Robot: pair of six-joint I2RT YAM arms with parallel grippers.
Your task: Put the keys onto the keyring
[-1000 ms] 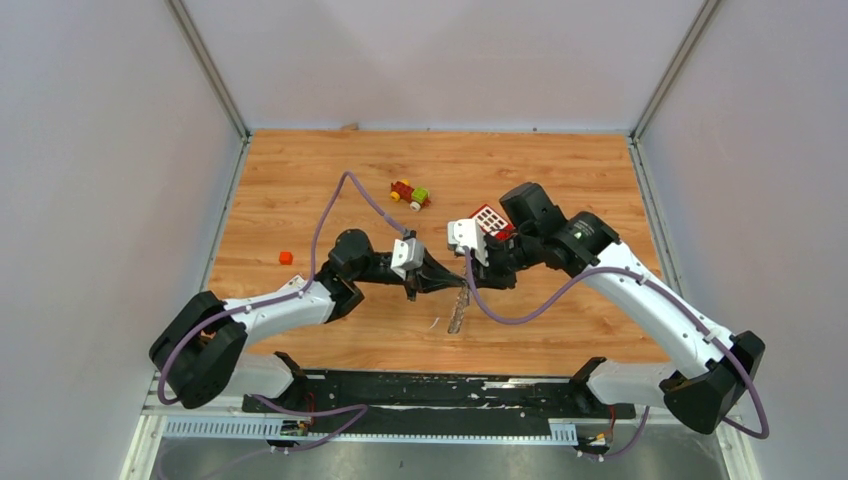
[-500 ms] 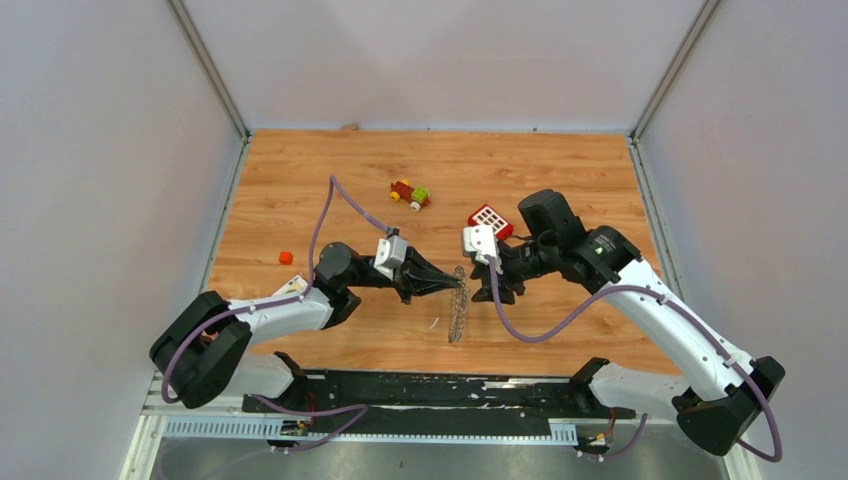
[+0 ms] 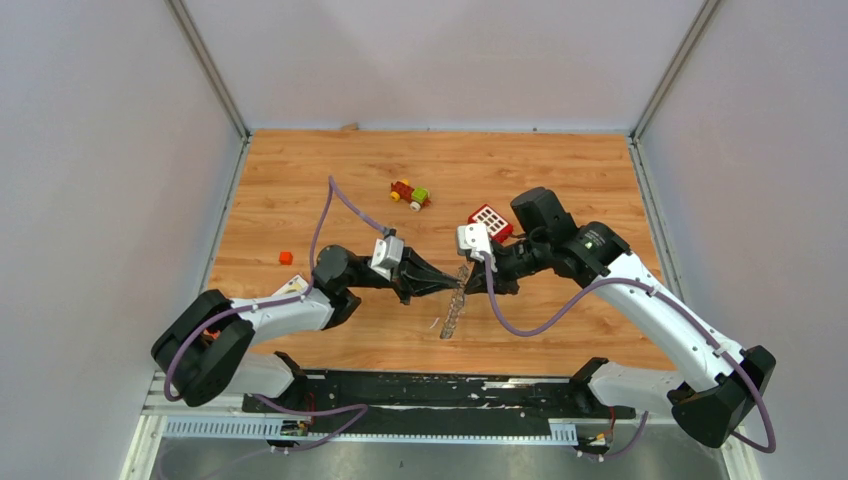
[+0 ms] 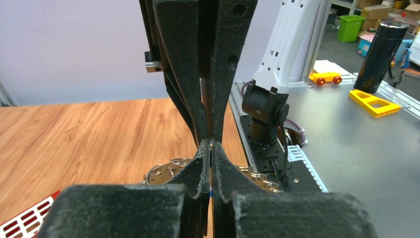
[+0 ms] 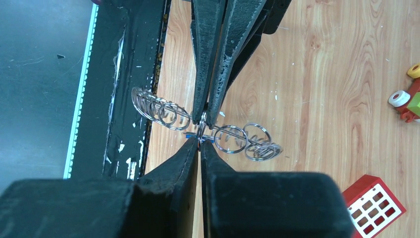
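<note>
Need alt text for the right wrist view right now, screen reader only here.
The shut right claw and shut left claw meet tip to tip, pinching the keyring, a row of silver loops, above the wooden table. A red block with white squares lies at lower right.

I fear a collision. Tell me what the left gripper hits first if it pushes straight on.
The right gripper: it sits tip to tip with the left gripper at the keyring, both shut, hardly any gap showing.
</note>
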